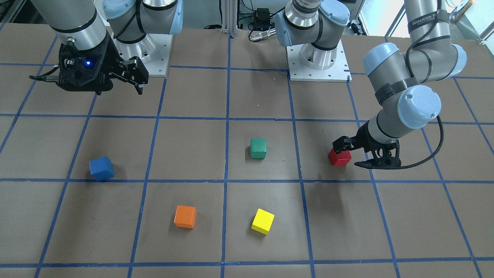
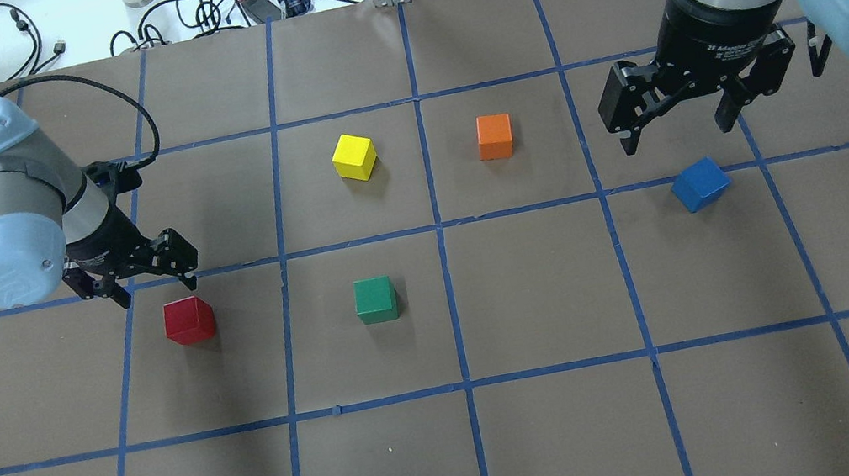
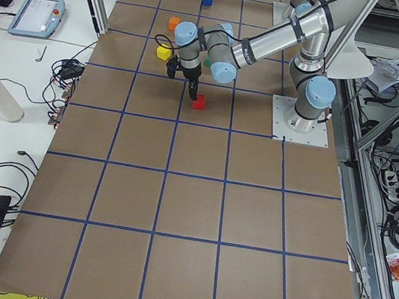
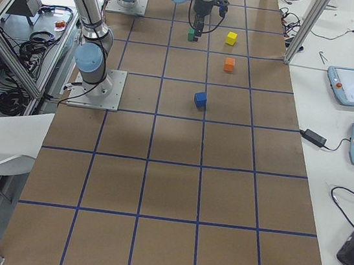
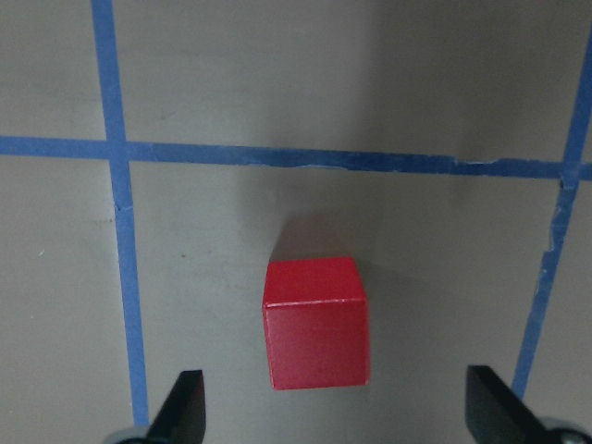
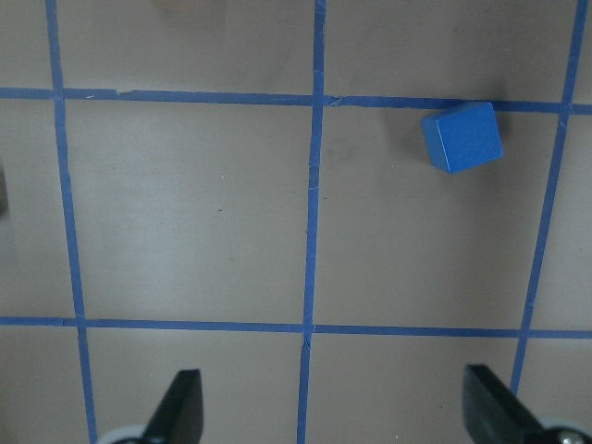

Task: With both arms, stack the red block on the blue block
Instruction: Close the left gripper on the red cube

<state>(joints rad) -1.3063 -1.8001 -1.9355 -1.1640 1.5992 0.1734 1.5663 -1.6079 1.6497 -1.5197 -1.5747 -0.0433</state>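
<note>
The red block (image 2: 189, 319) sits on the table at my left. It also shows in the left wrist view (image 5: 316, 322), between and just ahead of the two fingertips. My left gripper (image 2: 141, 276) is open and empty, hovering close by the block without touching it (image 1: 357, 154). The blue block (image 2: 700, 184) lies turned at an angle on my right, near a tape line (image 6: 462, 137). My right gripper (image 2: 675, 126) is open and empty, held high and a little beyond the blue block.
A green block (image 2: 375, 299), a yellow block (image 2: 354, 156) and an orange block (image 2: 494, 137) stand in the middle squares between the two arms. Blue tape lines grid the brown table (image 2: 558, 438). Both arm bases are bolted at the robot's side (image 1: 318, 71).
</note>
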